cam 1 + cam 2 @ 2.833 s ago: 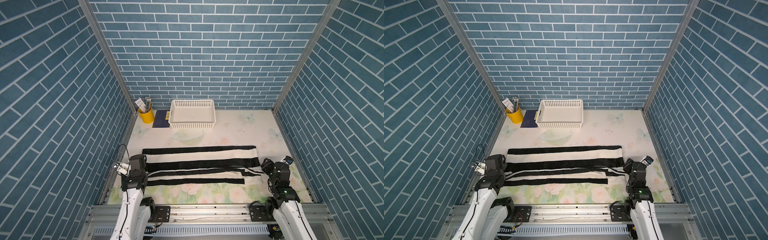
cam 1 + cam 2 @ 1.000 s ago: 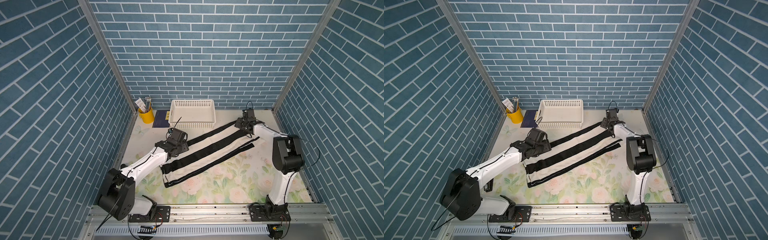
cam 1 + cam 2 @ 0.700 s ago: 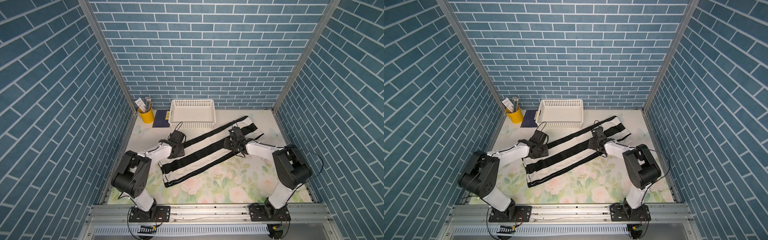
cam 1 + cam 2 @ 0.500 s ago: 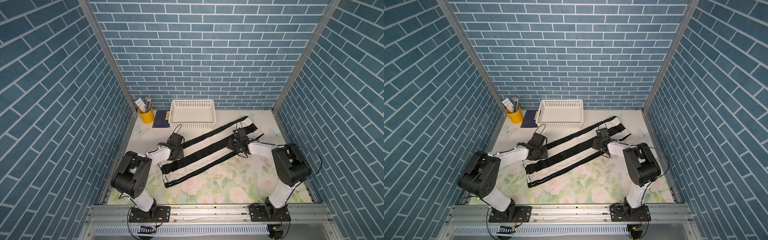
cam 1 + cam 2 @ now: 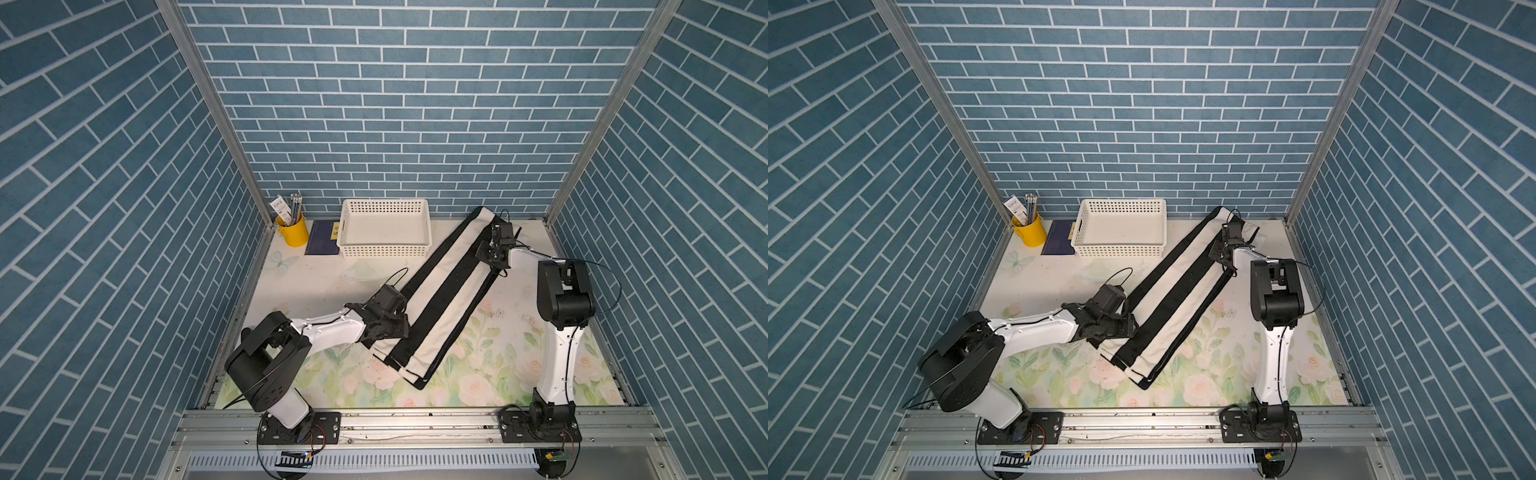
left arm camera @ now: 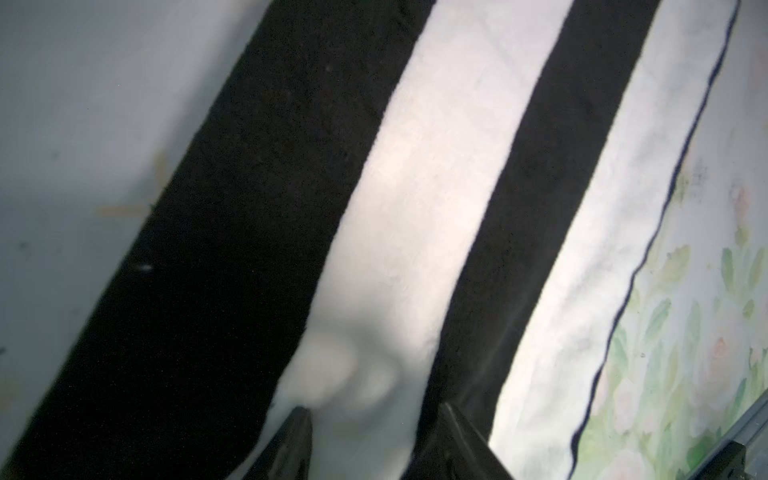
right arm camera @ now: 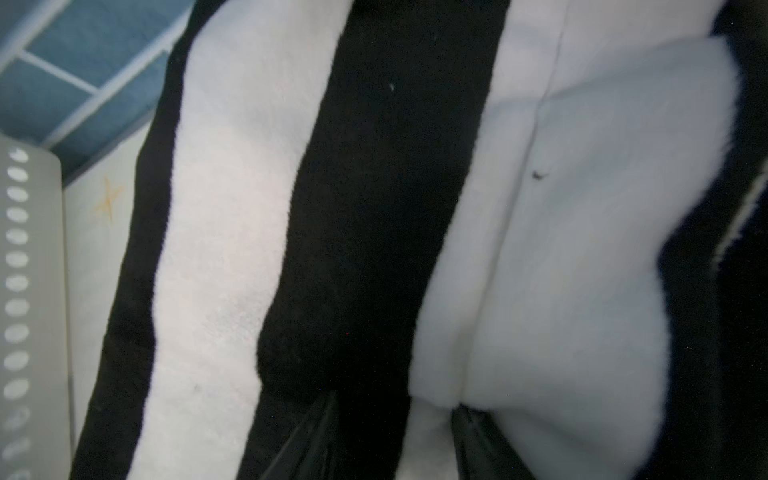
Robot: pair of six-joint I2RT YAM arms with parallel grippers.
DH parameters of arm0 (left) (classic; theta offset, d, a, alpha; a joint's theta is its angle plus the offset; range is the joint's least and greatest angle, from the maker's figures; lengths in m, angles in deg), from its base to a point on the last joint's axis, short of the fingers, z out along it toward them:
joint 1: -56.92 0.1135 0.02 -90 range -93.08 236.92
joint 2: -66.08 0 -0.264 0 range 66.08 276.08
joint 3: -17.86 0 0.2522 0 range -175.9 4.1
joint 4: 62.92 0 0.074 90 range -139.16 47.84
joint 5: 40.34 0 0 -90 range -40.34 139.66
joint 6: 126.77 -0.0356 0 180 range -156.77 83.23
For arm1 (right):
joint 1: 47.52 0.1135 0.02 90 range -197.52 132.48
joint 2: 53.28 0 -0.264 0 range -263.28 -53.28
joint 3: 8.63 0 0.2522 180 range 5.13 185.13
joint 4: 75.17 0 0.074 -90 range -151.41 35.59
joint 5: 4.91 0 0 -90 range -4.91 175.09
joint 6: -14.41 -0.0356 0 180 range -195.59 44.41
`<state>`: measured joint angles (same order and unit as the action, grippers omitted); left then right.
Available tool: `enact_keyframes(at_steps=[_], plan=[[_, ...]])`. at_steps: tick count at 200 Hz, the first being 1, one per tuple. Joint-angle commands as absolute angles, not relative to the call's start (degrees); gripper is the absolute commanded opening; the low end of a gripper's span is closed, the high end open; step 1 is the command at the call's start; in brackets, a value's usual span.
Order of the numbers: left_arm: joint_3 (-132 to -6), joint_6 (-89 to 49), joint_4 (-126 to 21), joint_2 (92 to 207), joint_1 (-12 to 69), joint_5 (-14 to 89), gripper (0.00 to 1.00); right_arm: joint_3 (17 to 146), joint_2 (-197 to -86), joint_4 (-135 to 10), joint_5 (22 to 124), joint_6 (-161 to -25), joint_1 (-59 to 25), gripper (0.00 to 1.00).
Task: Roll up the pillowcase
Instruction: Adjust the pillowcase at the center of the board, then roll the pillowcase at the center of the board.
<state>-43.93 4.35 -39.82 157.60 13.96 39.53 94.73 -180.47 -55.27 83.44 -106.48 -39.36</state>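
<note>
While it slanted gently before, the pillowcase [image 5: 446, 297] now runs steeper.

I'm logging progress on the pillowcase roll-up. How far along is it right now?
Done: the pillowcase lies folded into a long narrow strip, running diagonally across the table. In hand: the left gripper sits near its front end and the right gripper near its far end, jaws astride the cloth; whether they pinch it is unclear. Left: all the rolling; both top views show no rolled part.

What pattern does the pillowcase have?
The pillowcase has broad alternating black and cream-white stripes running along its length; this is clearest in a top view.
</note>
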Motion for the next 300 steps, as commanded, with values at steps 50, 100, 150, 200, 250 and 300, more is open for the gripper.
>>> enact_keyframes(at_steps=[50,100,150,200,250,300], plan=[[-50.09,-0.71,-29.06,153.58,14.97,45.67,0.82,98.22,-173.57,-49.64,82.06,-98.83,-35.77,0.54],[-43.15,-2.22,-26.13,150.48,18.13,47.64,0.84,72.81,-157.13,-55.91,84.90,-100.55,-26.55,0.54],[-38.64,-1.94,-25.01,148.65,20.84,46.13,0.81,57.38,-146.26,-61.73,84.78,-101.22,-19.09,0.64],[-37.48,-1.72,-30.76,151.00,21.13,41.75,0.76,44.31,-130.33,-66.13,86.91,-91.28,-6.33,0.95],[-35.62,-1.61,-33.60,152.07,21.33,39.72,0.51,35.46,-123.59,-67.98,97.26,-81.94,14.30,0.98],[-35.39,-1.55,-34.62,152.37,21.46,40.52,0.24,39.85,-133.44,-65.06,111.67,-80.97,29.92,0.98]])
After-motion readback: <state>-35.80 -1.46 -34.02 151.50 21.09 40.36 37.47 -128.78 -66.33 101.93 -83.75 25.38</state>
